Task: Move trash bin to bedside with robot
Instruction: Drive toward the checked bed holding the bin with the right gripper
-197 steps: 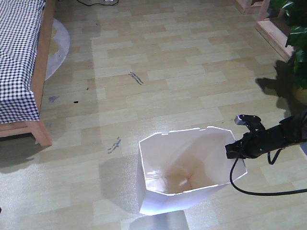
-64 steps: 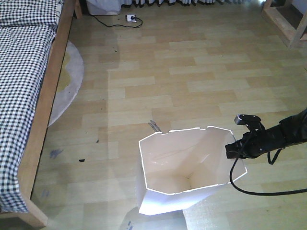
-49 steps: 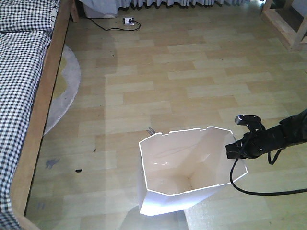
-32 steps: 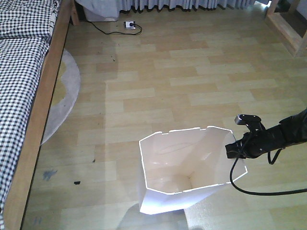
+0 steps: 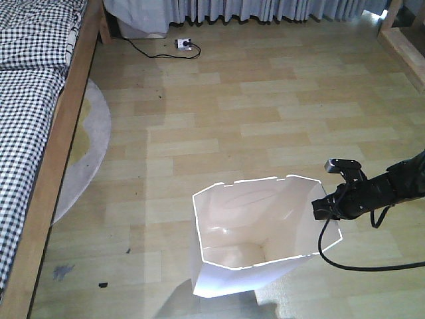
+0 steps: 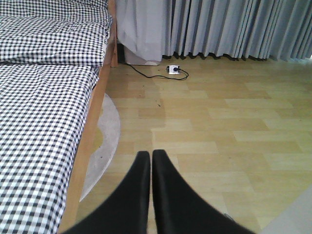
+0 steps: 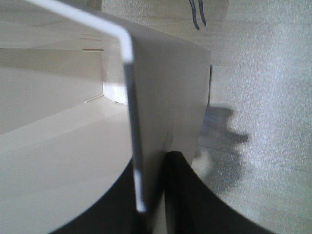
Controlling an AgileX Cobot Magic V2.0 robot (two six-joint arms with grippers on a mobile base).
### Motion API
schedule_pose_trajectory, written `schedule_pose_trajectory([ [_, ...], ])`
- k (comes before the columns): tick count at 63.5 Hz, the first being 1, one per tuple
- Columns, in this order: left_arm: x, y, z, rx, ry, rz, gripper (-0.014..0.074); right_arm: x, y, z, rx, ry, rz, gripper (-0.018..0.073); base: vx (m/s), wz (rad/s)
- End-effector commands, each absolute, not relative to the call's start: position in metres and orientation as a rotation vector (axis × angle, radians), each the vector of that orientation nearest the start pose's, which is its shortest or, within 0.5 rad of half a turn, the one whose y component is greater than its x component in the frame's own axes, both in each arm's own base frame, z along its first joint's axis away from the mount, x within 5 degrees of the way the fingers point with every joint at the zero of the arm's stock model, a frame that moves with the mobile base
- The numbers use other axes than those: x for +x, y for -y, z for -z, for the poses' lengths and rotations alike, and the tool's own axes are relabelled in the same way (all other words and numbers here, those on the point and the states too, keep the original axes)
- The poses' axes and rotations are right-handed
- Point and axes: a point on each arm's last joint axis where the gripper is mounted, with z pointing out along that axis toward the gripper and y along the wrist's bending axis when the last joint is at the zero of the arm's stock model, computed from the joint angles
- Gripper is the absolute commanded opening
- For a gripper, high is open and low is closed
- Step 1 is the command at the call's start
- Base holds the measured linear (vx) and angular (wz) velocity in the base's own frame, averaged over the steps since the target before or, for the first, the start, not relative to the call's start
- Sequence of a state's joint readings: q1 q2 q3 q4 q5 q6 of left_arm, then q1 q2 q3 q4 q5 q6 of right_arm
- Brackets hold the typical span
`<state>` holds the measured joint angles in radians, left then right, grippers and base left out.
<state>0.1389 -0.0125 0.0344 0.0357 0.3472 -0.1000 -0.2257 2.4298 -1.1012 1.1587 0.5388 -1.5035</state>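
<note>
Since half a second ago the scene has slid down the front view: the curtains along the far edge and the bed on the left now show a little lower, while the trash bin [image 5: 249, 222] and the right gripper [image 5: 323, 207] sit where they were in the frame.

Nearest, the bin stands upright on the wood floor [image 5: 265, 119], its base in view just above the bottom edge. The right gripper pinches the bin's right rim. The right wrist view shows one black finger inside the thin wall [image 7: 73, 146] and one outside, their tips hidden by the wall. The black arm [image 5: 395, 186] runs off the right edge, and a cable [image 5: 330, 258] loops below it.

The left gripper [image 6: 150, 163] shows only in its own view, fingers pressed together and holding nothing.

To the left, well apart from the bin, the bed [image 5: 30, 126] with checked bedding is cut off by the left edge. A pale round rug [image 5: 89, 149] lies half under it. Small dark marks [image 5: 103, 284] dot the near floor; what they are cannot be told.

Farther off lie a power strip [image 5: 184, 44] and grey curtains [image 5: 265, 8]. Wooden furniture [image 5: 402, 43] at far right is mostly out of frame.
</note>
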Motion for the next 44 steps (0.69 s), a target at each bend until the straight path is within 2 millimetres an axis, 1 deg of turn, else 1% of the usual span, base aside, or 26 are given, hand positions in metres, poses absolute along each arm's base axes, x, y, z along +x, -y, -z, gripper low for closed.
schedule_pose_trajectory([
  [1,0.0535,-0.0082,-0.1764,-0.191,-1.766,-0.054,-0.0006,0.3622,0.0261,-0.0071,-0.247,-2.683,-0.85,-0.0005,0.24,0.01],
  [44,0.0535,-0.0082,-0.1764,-0.191,-1.766,-0.054,-0.0006,0.3622,0.0261,-0.0071,-0.247,-2.683,-0.85,-0.0005,0.23,-0.01],
])
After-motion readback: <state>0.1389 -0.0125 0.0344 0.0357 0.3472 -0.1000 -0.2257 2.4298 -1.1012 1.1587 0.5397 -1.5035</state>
